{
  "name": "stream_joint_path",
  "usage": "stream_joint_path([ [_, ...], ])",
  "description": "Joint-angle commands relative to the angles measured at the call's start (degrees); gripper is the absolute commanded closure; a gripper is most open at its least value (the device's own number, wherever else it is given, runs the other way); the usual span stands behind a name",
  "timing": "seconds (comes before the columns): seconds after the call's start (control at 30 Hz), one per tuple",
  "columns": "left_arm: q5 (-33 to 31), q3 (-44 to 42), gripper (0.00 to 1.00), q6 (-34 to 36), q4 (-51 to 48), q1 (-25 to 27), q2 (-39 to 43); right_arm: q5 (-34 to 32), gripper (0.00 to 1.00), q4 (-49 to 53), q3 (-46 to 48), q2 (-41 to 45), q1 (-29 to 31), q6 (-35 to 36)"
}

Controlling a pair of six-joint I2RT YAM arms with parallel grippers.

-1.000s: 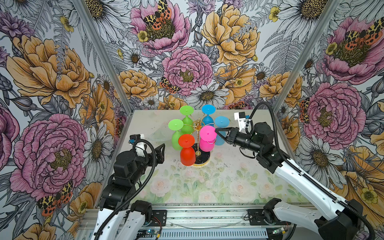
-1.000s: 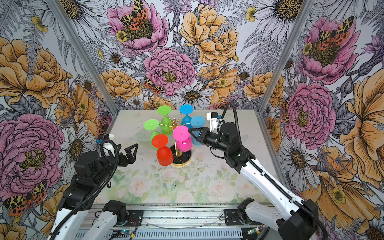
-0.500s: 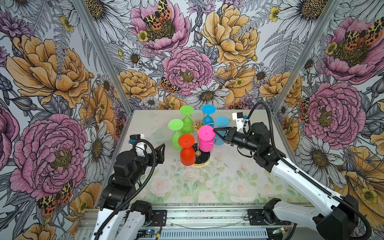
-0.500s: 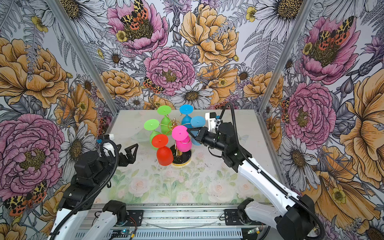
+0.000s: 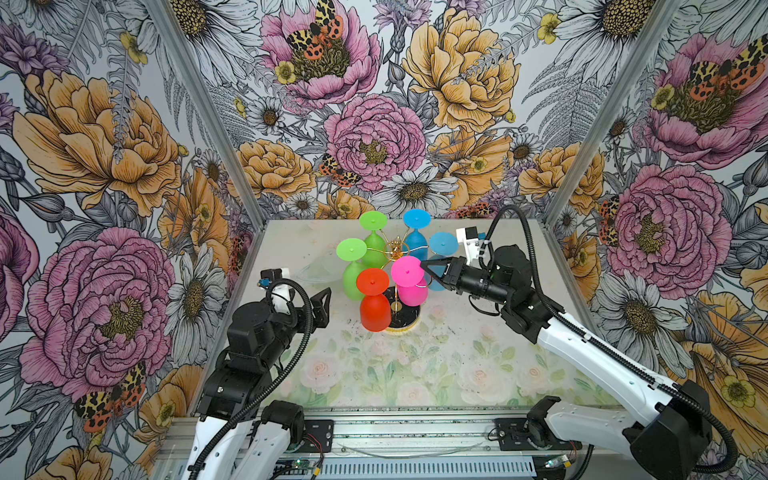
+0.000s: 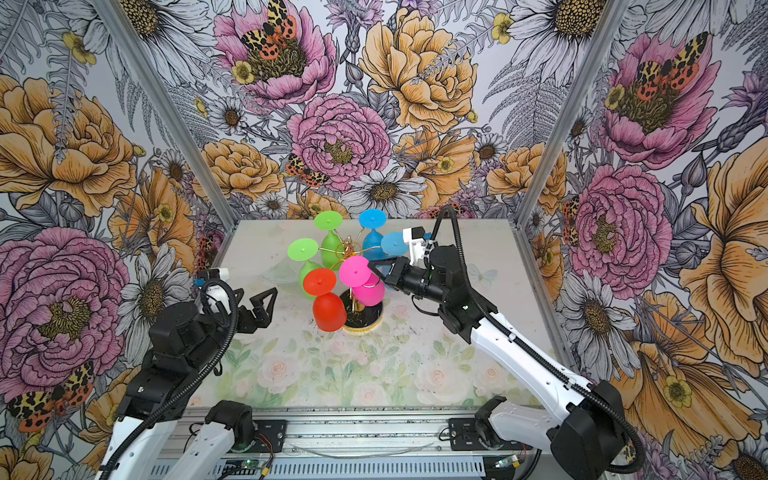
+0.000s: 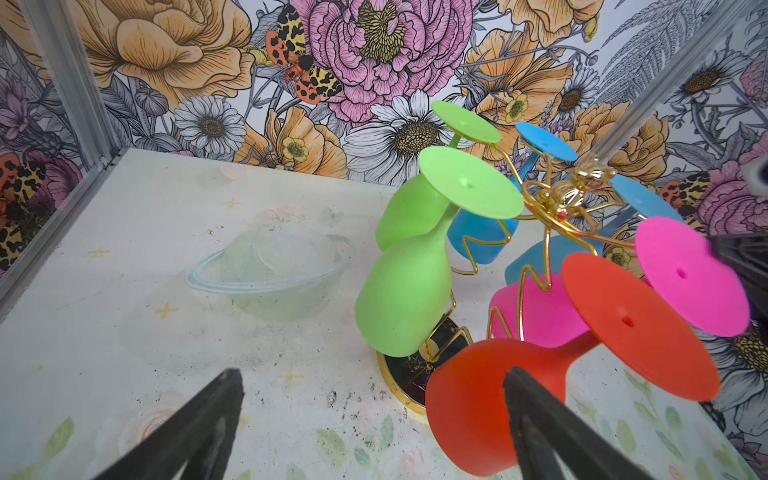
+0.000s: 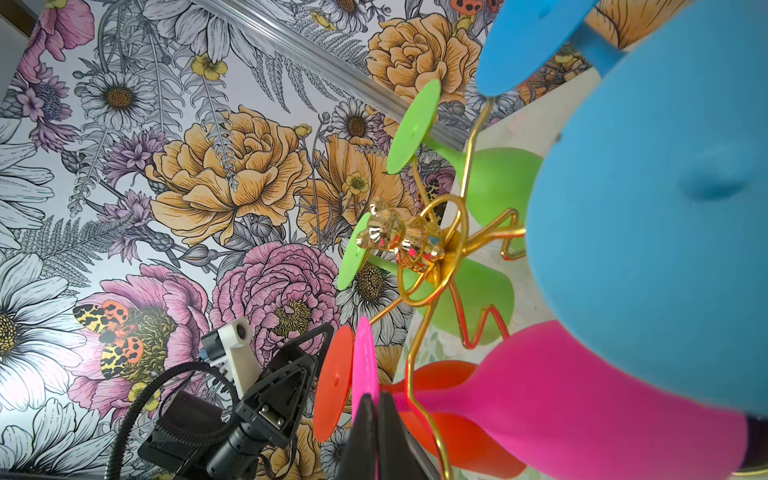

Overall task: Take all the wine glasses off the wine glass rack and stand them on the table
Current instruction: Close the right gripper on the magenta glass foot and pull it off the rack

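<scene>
Evidently the grasp is made and the lift-off comes next: the right gripper (image 5: pixel 424 265) has its jaws pressed together on the foot rim of the pink wine glass (image 5: pixel 407 271), the disc's edge sandwiched between them, while the glass hangs bowl-down from a gold hook of the rack (image 5: pixel 395 249). Next, I judge, the stem must slide outward along that hook without tipping the rack. The left gripper (image 7: pixel 372 372) hovers with jaws spread, the red glass (image 7: pixel 469 395) just ahead of one jaw.

- Wine glass rack (image 5: pixel 396 250): polished gold wire, gleaming; base (image 7: pixel 409 370) glossy black, gold-rimmed.
- Pink wine glass (image 5: pixel 412 293) and red wine glass (image 5: pixel 375 311) on the rack: smooth, matt, frosted-looking plastic.
- Table (image 5: pixel 415 374) around the rack: matt print, scuffed.
</scene>
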State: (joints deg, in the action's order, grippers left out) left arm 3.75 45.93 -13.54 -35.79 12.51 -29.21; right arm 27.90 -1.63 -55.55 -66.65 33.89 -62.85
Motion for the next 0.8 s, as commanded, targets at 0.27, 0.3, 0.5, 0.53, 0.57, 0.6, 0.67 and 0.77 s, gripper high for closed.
stream_joint_path([
  [0.27, 2.79, -0.40, 0.01, 0.07, 1.32, -0.38, 0.08, 1.03, 1.00, 6.02, -0.61, 4.31, 1.77, 6.47],
  [0.3, 3.07, -0.40, 0.01, -0.01, 1.27, -0.43, 0.12, 1.14, 1.00, 6.47, -0.61, 4.55, 1.82, 6.89],
  [0.5, 6.66, -0.84, 0.01, -0.98, 1.25, -0.42, 1.16, 1.45, 1.00, 9.28, -0.59, 6.37, 2.01, 9.21],
  [0.53, 7.29, -0.84, 0.01, -1.26, 1.24, -0.43, 1.36, 1.54, 1.00, 9.67, -0.44, 6.72, 1.97, 9.53],
  [0.57, 8.02, -0.88, 0.01, -1.46, 1.25, -0.40, 1.52, 1.64, 1.00, 10.09, -0.44, 6.99, 1.95, 9.83],
  [0.6, 8.74, -0.84, 0.01, -1.70, 1.21, -0.33, 1.61, 1.74, 1.00, 10.50, -0.42, 7.42, 1.98, 10.13],
  [0.67, 10.30, -0.70, 0.01, -2.04, 1.19, -0.37, 1.63, 2.05, 1.00, 11.09, -0.26, 8.00, 1.96, 10.66],
  [0.77, 13.44, -0.20, 0.01, -2.78, 1.16, -0.29, 1.62, 2.33, 1.00, 12.13, -0.26, 8.97, 1.95, 11.24],
])
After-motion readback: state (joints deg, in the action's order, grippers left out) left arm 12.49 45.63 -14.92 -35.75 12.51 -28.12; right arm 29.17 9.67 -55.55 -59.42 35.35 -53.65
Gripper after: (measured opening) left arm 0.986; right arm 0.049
